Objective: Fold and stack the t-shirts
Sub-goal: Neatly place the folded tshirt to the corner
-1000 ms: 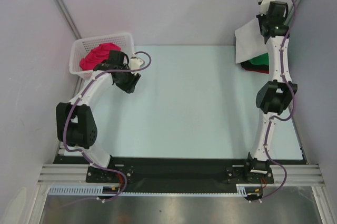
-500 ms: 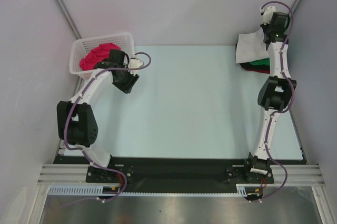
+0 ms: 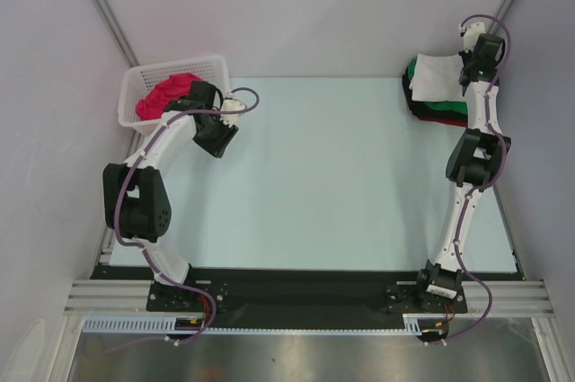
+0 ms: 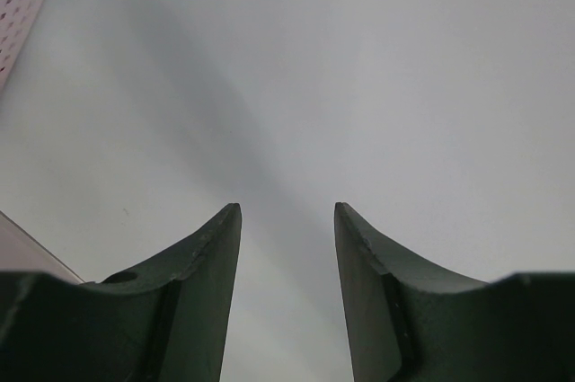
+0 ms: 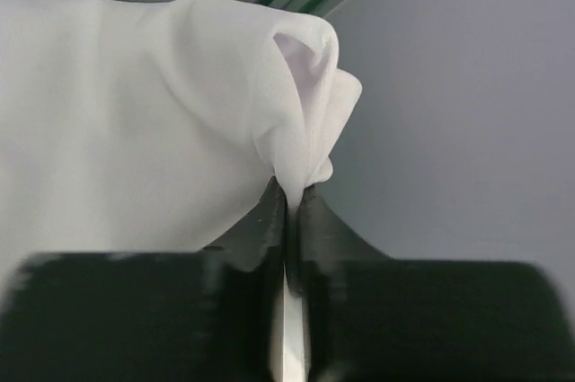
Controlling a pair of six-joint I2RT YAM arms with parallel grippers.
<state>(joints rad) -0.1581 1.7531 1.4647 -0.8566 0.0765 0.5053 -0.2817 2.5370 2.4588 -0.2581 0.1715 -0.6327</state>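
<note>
Pale table (image 3: 314, 184) from above: white shirt (image 3: 436, 76) tops the stack (image 3: 438, 109) at its far right corner. Left wrist: left gripper (image 4: 287, 220) half open, empty. Right wrist: right gripper (image 5: 289, 191) pinched tight on a shirt fold (soft, light, likely limp; best taken by edges).

Bright, even, diffuse light; table (image 3: 314, 175) shows only faint soft shadows, one diagonal band in left wrist view. Right wrist view: white t-shirt (image 5: 135, 130) near overexposed, close fingers (image 5: 256, 234) blurred.

White t-shirt (image 3: 437, 76), magenta-red t-shirt (image 3: 166, 96), white basket (image 3: 180, 62)
</note>
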